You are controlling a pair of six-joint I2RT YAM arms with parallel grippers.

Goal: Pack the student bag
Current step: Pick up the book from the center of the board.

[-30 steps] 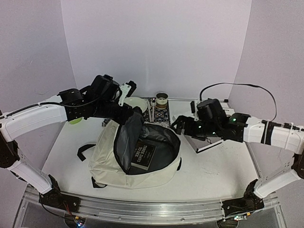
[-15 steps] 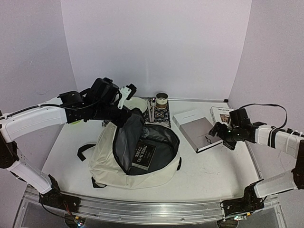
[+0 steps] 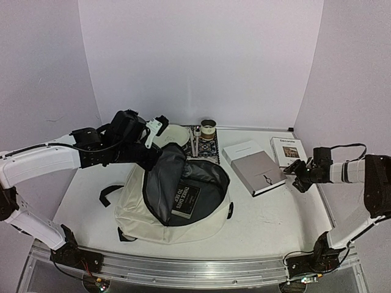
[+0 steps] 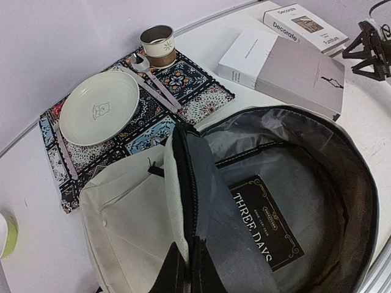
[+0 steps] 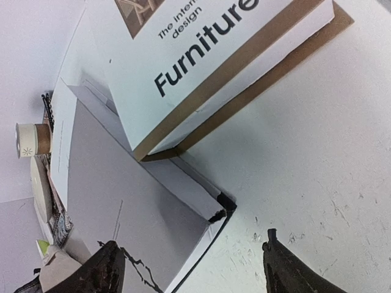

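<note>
At the left pincer [image 4: 186, 273]: jaws clamped on the raised rim of the student bag [image 4: 122, 213], which spreads just below and ahead, mouth gaping. Inside, on grey lining, a black book [image 4: 266, 229] lies flat. The right pincer [image 5: 194, 268] is well apart from the bag, fingers spread, just off the grey book [image 5: 122, 201] corner. The white book [image 5: 201, 61] lies beyond, overlapping it.
</note>
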